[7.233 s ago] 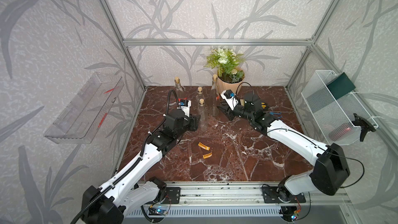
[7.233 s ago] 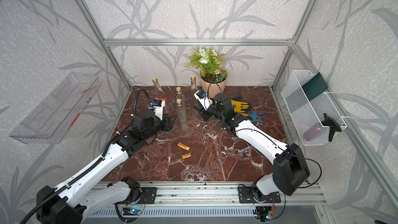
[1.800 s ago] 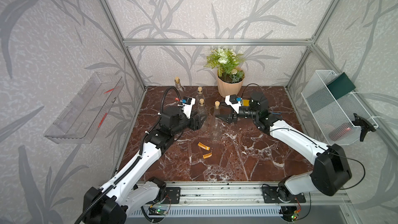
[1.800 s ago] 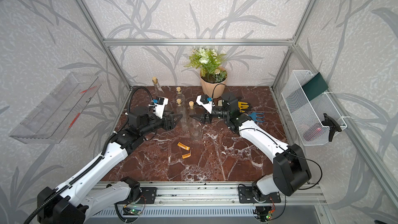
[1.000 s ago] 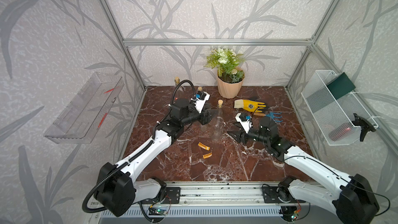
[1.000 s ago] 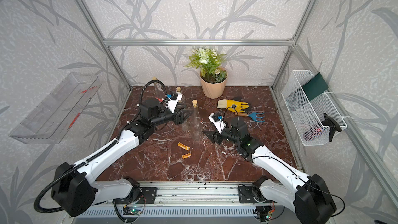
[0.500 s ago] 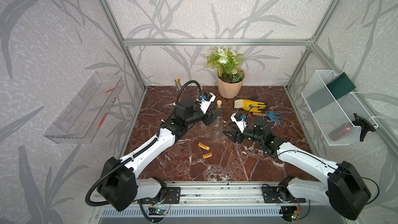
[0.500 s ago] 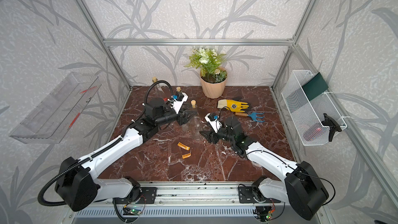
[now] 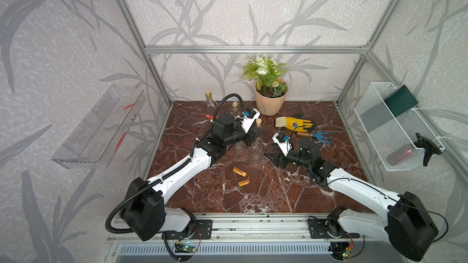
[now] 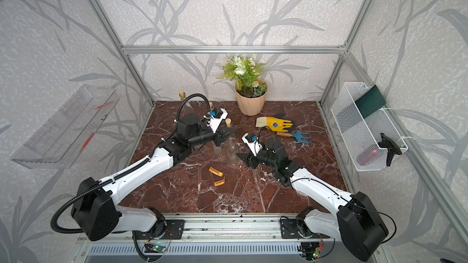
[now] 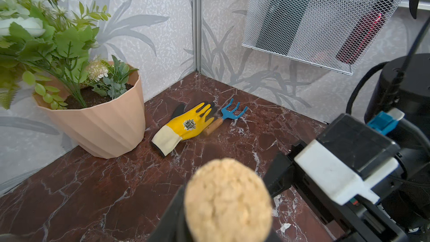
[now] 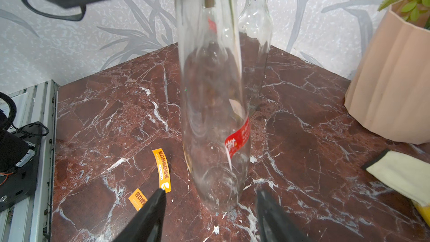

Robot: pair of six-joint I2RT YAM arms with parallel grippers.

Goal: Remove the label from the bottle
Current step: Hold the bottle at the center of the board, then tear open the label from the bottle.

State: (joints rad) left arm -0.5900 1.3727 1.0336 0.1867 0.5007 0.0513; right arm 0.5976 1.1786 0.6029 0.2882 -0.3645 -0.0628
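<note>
Out on the worktop (image 12: 302,103), the bottle (image 12: 209,112) is standing upright, its red label (image 12: 238,139) still clinging low on the glass, so the peeling is looking undone, while the right fingers (image 12: 151,215) are gaping just short of its base and the left fingers (image 10: 225,133) are crowding its neck, grip unclear.

left tool (image 10: 226,134): raised, extended forward, jaw gap unclear | right tool (image 12: 210,192): low, jaws apart

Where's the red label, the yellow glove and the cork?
red label (image 12: 238,138): right wrist view, middle of the strip.
yellow glove (image 11: 189,124): left wrist view, its round badge.
cork (image 11: 228,203): left wrist view, its top.
</note>
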